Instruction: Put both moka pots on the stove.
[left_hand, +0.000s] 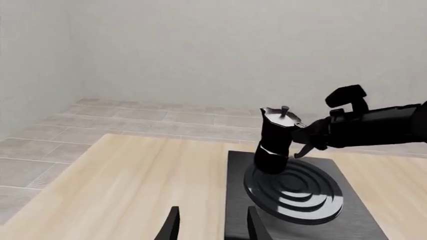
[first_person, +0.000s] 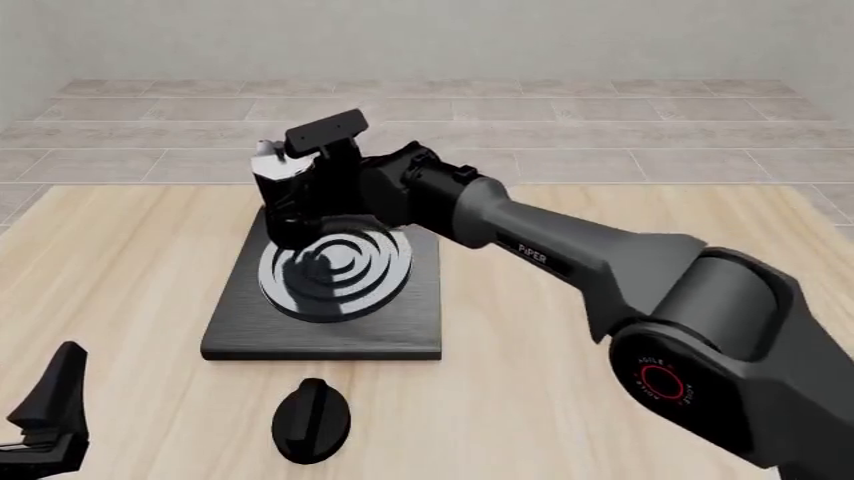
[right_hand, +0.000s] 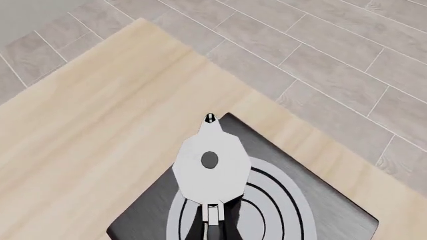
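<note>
Moka pot, rigid and judged top-heavy, is held by its side handle in the closed right gripper over the stove's far-left burner edge; left gripper's fingers are parted, empty.

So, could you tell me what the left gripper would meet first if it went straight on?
Probably the flat black stove slab, near its edge; depth is unclear. The left gripper is open.

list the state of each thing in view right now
moka pot: upright, lid shut, over the burner's edge, handle in the right hand
right hand: shut on the pot's handle
left hand: open, holding nothing
stove: flat on the table
knob: lying loose beside the stove
</note>
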